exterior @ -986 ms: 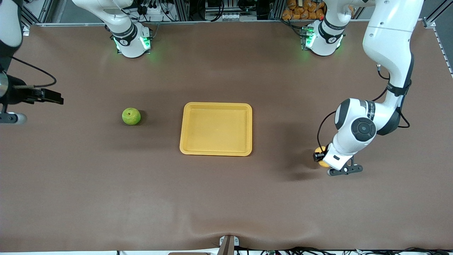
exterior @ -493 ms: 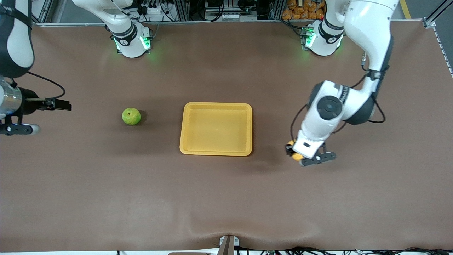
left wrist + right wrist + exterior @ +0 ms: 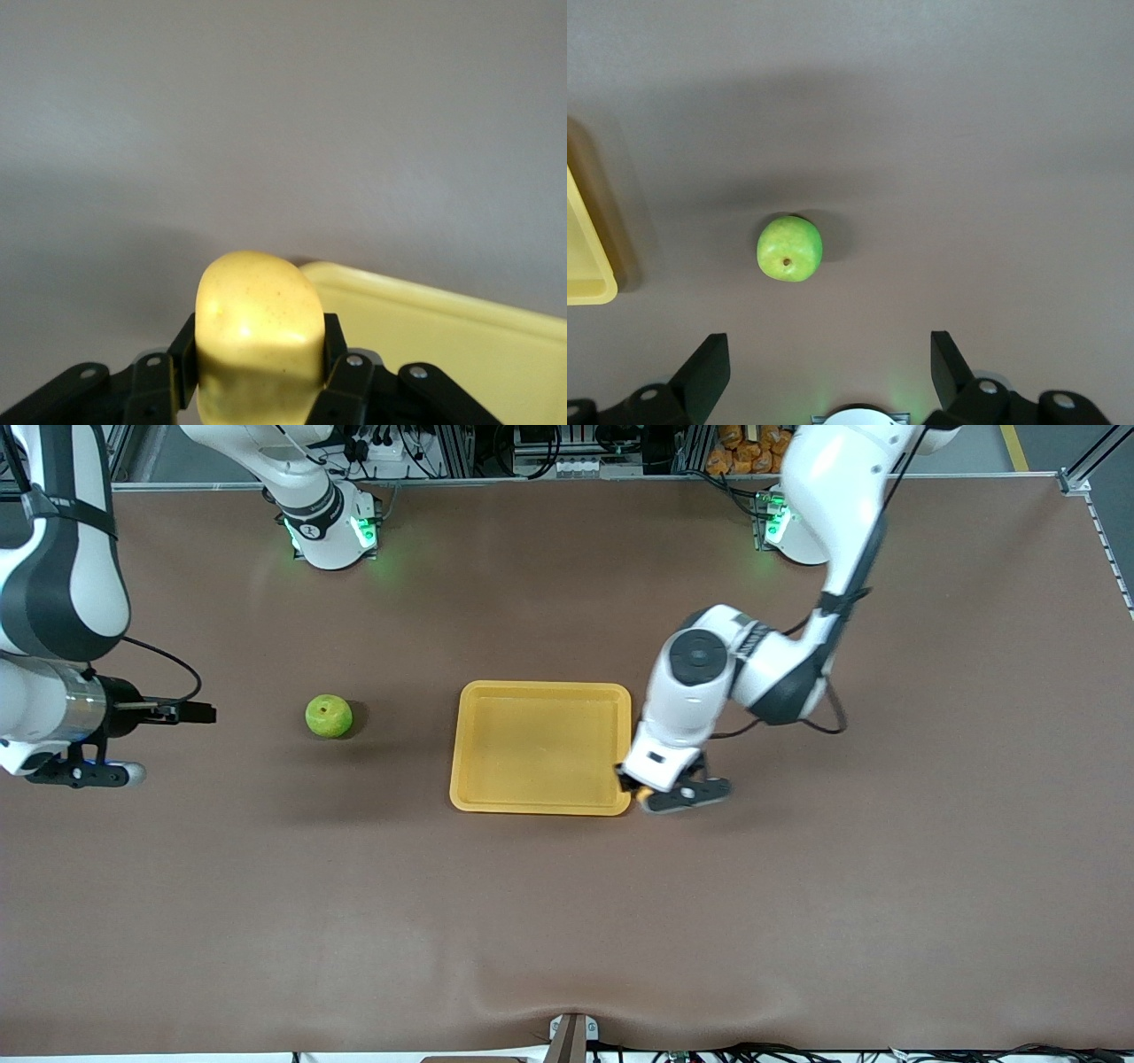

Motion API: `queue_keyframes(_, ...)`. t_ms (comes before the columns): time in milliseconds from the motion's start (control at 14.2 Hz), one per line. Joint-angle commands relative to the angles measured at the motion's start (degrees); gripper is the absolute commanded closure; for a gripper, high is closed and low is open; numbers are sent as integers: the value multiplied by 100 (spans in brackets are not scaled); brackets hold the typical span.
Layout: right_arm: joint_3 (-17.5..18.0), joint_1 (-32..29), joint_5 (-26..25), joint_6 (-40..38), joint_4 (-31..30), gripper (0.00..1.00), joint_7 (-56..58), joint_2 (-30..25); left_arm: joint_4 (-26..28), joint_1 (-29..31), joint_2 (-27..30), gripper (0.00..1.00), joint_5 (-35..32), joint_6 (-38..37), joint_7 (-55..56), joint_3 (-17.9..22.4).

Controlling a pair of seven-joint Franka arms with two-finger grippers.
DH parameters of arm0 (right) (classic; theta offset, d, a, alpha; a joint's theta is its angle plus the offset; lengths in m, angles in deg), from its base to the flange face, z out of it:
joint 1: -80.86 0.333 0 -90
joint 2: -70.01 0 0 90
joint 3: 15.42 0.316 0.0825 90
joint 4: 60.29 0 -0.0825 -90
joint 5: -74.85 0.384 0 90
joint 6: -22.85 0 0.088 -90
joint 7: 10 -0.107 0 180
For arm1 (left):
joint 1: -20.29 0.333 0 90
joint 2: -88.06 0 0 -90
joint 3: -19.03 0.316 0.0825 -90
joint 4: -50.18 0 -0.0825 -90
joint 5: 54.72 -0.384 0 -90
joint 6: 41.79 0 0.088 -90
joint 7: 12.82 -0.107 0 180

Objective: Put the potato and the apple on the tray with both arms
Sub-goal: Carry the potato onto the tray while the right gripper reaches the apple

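Left gripper (image 3: 634,786) is clamped on the potato (image 3: 257,332); in the left wrist view the yellow lump sits squarely between the two black fingers (image 3: 350,376), one pad on each side, only its upper part sticking out past the fingertips. From the front only a sliver of the potato (image 3: 644,794) shows under the white wrist housing. Gripper is up in the air over the tray's (image 3: 541,807) rim, at the corner nearest the front camera on the left arm's end; the wrist view shows the tray's rounded corner and raised rim (image 3: 461,305) just beside the potato, bare brown table (image 3: 567,921) past that. The left arm reaches in from its base along the top edge, elbow bent above the table beside the tray. Tray interior holds nothing. Right gripper (image 3: 830,367) has its jaws spread wide, holding nothing; it hangs over the table at the right arm's end, pointing toward the apple (image 3: 789,249) with a clear gap between. In the front view the right gripper (image 3: 190,712) sits at the end of the black wrist link, well apart from the tray. Apple (image 3: 329,716) rests on the table between the right gripper and the tray, nearer the tray, stem dimple facing up. A tray corner (image 3: 589,266) shows at the edge of the right wrist view.
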Motion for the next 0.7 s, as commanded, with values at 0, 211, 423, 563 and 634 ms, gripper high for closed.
queue_keyframes(0, 5, 41, 110, 227, -293, 0, -185, -75, -379, -250, -288, 100, -80, -100, 87, 45)
queue_keyframes(211, 5, 50, 303, 587, -732, 0, -185, -84, -300, -488, -419, 100, -89, -126, -245, 10)
queue_keyframes(423, 5, 147, 312, 1001, -1145, 0, -185, -84, -327, -506, -621, 100, -72, -127, -546, -183)
queue_keyframes(563, 5, 199, 312, 1334, -1453, 0, -185, -101, -230, -576, -630, 100, -63, -153, -625, -219)
queue_keyframes(634, 5, 234, 329, 1528, -1619, 0, -185, -110, -238, -594, -691, 100, -71, -196, -634, -219)
